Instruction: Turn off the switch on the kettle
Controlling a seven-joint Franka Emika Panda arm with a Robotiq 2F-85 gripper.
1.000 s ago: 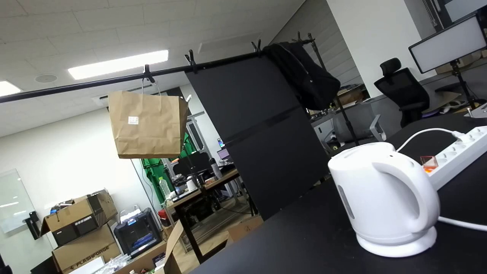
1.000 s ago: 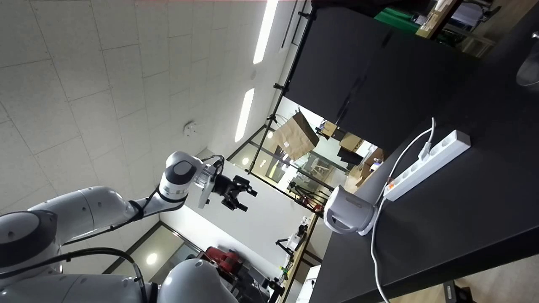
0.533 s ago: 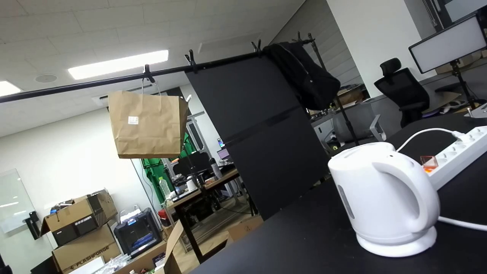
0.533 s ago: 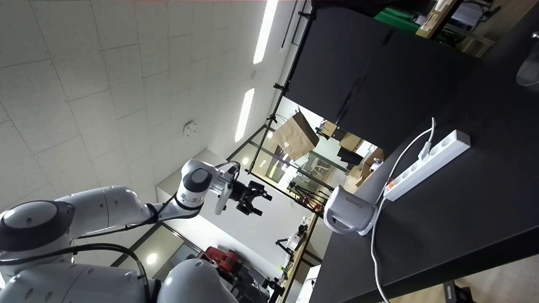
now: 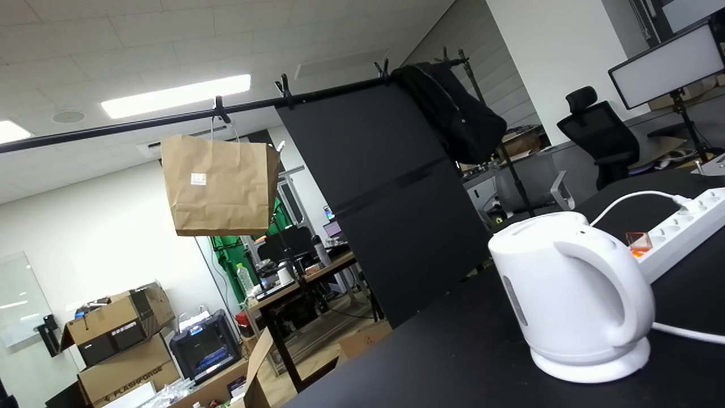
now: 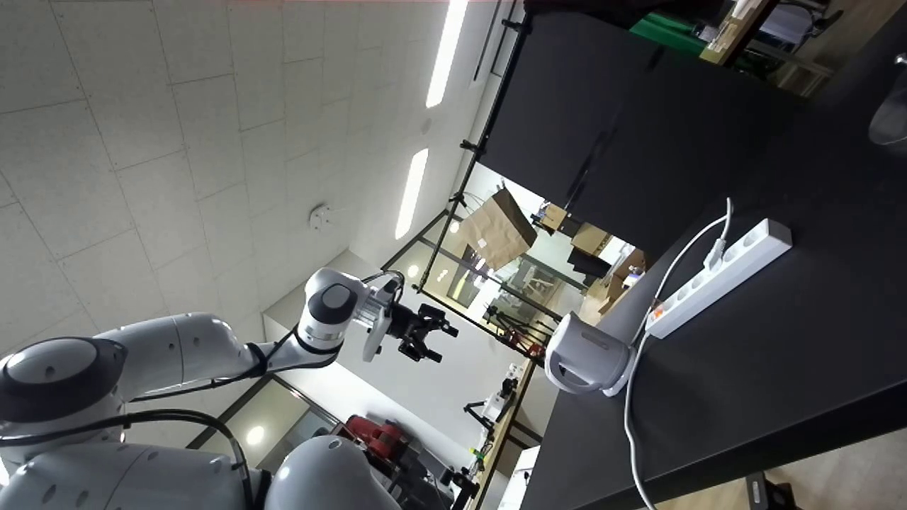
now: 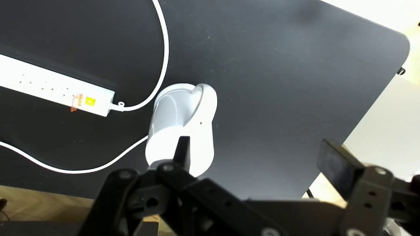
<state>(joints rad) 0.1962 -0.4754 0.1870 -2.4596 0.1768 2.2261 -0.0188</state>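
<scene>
While the black two-fingered gripper hangs over the flat black tabletop with its fingers spread wide and nothing between them, the smooth white plastic electric kettle stands upright on its round white base, below the fingers and off to one side of the gap between them. One fingertip hides part of the kettle in the wrist view, but an exterior view shows gripper and kettle well apart, so there is no contact. The thick white plastic loop handle is on the side of the kettle nearer the gap, and the long white plastic power strip lies beyond the kettle, farther from the gap. No switch on the kettle can be made out clearly; a small dark dot sits by the handle's upper end. The shell is likely stiff, slick and fairly light unless filled, which cannot be told, so a sideways shove would probably skid or tip it. Pinching the rounded body seems a poor bet. Better to press the switch gently with one fingertip, once it is located; if the kettle needs steadying, the handle looks the surest hold.
</scene>
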